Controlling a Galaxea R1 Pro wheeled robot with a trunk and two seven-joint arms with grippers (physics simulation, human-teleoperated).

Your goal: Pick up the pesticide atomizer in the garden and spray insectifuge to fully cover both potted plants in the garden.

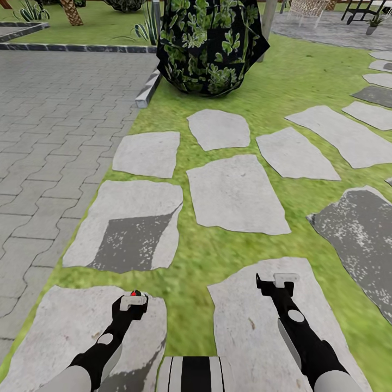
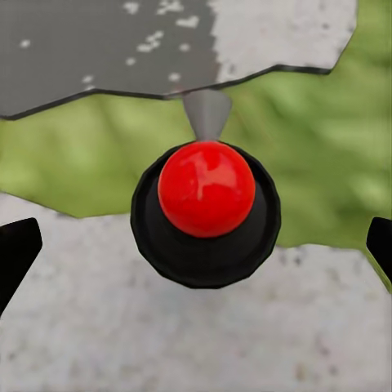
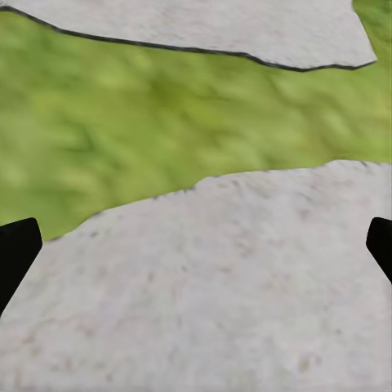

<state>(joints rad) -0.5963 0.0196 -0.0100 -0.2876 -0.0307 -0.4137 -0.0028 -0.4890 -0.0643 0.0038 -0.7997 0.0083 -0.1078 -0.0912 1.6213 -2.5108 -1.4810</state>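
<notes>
We list first the lawn (image 1: pixel 179 283), green grass running up the middle and right of the head view, with the grey block-paved patio (image 1: pixel 49 136) along its left side behind a pale kerb (image 1: pixel 147 90). Next, the stepping stones (image 1: pixel 237 193), pale grey irregular slabs set in the grass, two of them partly dark and mottled. Beyond them stands a big dark round bush (image 1: pixel 209 43) with green leaves. At far upper right, on a grey patio, we note a small green plant in a pale pot (image 1: pixel 373 23), too small to describe further, near a white lattice chair (image 1: pixel 307 8). Next, the left claw (image 1: pixel 130 302), held low over the near left slab; our left wrist view shows its dark fingertips (image 2: pixel 18 253) at the frame edges, well apart from the bottle between them, yet the bottle sits centred there, so we cannot tell whether it is grasped. The right claw (image 1: pixel 277 283) hangs released over the near right slab, nothing between its fingertips (image 3: pixel 16 253). Smallest, the pesticide atomizer (image 2: pixel 206 212): seen end-on, red round top on a black body, at the left claw.
</notes>
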